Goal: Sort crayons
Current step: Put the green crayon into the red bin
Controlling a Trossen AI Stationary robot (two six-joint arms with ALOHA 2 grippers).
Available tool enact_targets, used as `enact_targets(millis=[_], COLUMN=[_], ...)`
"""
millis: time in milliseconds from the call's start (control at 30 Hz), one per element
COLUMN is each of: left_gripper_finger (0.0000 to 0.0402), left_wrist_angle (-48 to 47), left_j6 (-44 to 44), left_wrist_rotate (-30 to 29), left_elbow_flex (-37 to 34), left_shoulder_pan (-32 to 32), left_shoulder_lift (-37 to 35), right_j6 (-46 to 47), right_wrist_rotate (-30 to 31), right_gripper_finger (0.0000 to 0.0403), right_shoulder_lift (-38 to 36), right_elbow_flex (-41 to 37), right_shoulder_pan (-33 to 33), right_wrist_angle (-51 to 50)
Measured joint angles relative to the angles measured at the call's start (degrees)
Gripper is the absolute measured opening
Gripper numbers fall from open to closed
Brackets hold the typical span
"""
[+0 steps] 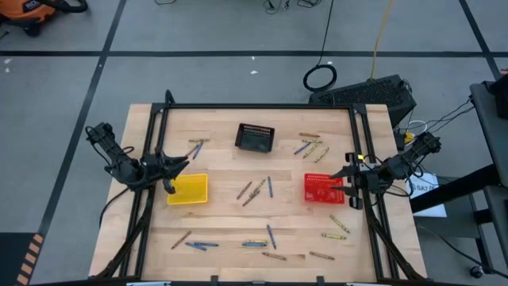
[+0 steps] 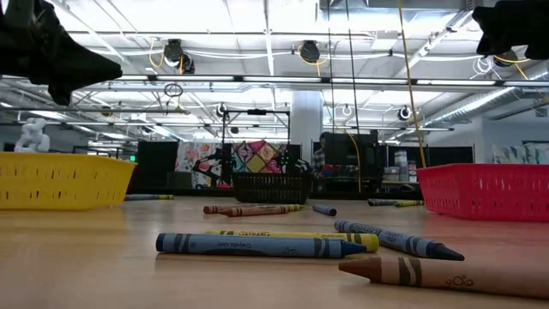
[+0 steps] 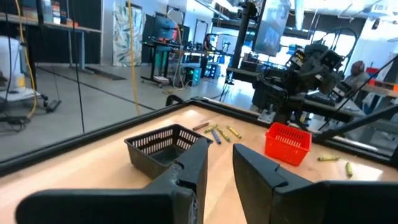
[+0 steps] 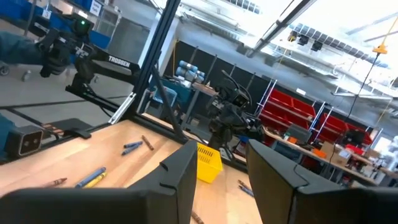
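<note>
The left claw (image 3: 217, 171) hangs above the desk (image 3: 93, 165) with its two dark fingers (image 3: 186, 174) parted and nothing between them. Just beyond them sits the black basket (image 3: 163, 146). Farther off, the red basket (image 3: 287, 143) stands beneath the right arm (image 3: 298, 81), crayons (image 3: 217, 132) scattered between the baskets.

arms: dark, jointed | cables: black, looped | fingers (image 3: 186, 180): black, angular

Wooden table (image 1: 230, 218) carries three mesh baskets: black basket (image 1: 255, 137) at the far middle, yellow basket (image 1: 189, 189) to its near left, red basket (image 1: 323, 189) to its near right. Crayons (image 1: 254, 191) lie scattered around all three.
</note>
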Motion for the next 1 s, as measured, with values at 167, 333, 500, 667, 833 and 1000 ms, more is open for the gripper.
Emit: enact_targets(millis=[167,333,500,667,833,1000], left_gripper_finger=[0.0082,0.0082,0.0082,0.0082,0.0082,0.0082], left_wrist_angle=[0.01,0.01,-0.22,-0.24,-0.69,-4.30], left_j6=[2.51,2.58,2.60,2.60,2.65,2.55], left_wrist_rotate=[0.02,0.04,0.05,0.07,0.09,0.17], left_elbow_flex=[0.00,0.00,0.00,0.00,0.00,0.00], left_shoulder_pan=[0.00,0.00,0.00,0.00,0.00,0.00], left_shoulder_lift=[0.00,0.00,0.00,0.00,0.00,0.00], right_j6=[0.49,2.70,4.60,6.03,13.71,18.53], right_wrist_rotate=[0.00,0.00,-0.12,-0.13,4.56,15.58], right_gripper_finger=[0.0125,0.0125,0.0125,0.0125,0.0125,0.0125], right_shoulder_lift=[0.00,0.00,0.00,0.00,0.00,0.01], right_elbow_flex=[0.00,0.00,0.00,0.00,0.00,0.00], right_shoulder_pan=[0.01,0.02,0.02,0.02,0.02,0.02], right_wrist_angle=[0.00,-0.77,-1.09,-1.06,-1.05,-1.03])
